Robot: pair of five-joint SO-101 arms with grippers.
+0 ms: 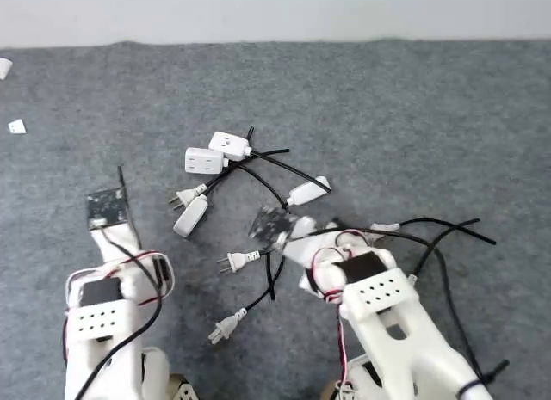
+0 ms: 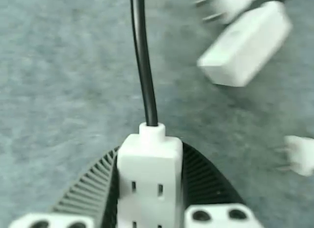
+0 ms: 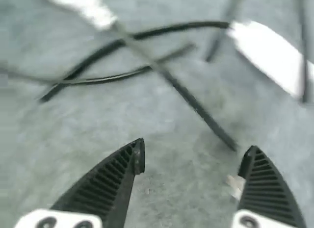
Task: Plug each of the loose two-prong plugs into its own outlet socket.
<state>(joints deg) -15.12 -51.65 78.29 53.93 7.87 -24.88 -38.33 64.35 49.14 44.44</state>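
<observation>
Left wrist view: left tool [image 2: 150,152] grips socket [image 2: 149,171]; right tool [image 3: 196,147] apart, apparently above cords [image 3: 147,66].

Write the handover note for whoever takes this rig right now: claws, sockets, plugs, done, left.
Left claw: shut on an outlet socket, its black cord leading away.
Right claw: open, empty, above the carpet near crossed cords.
Two sockets with empty slots lie mid-table.
Three loose plugs lie on the carpet near them.
Done: one socket gripped, nothing plugged in.
Left: every plug into its socket.
</observation>
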